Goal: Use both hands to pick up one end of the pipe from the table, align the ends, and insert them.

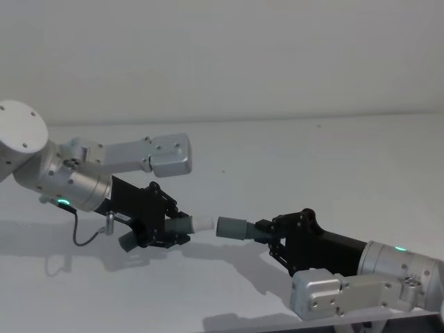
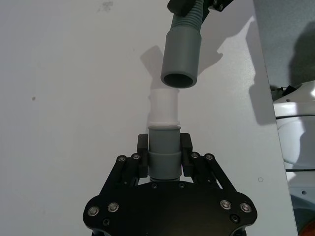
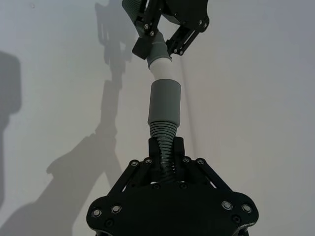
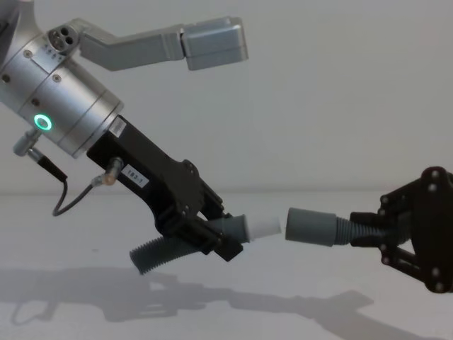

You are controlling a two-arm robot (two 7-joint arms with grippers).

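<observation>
Lifting is done: the left gripper (image 1: 173, 227) is clamping the left hose (image 4: 152, 256) behind its white tip (image 1: 203, 224), and the right gripper (image 1: 270, 234) is clamping the right hose (image 4: 352, 230) behind its grey cuff (image 1: 231, 227), both above the table (image 1: 312, 159). The ends are facing each other, just apart; inserting is remaining.

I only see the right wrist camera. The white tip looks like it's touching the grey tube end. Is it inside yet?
Observer: Not yet. From the side, a thin gap separates the white tip from the grey cuff.
Operator: Are they lined up?
Observer: Not quite. The camera on the left gripper looks into the cuff's open mouth, slightly off the tip's line.
Operator: Is anything dragging on the table?
Observer: No. Side on, the left hose's ribbed tail hangs above the table; the right gripper holds its hose up too.
</observation>
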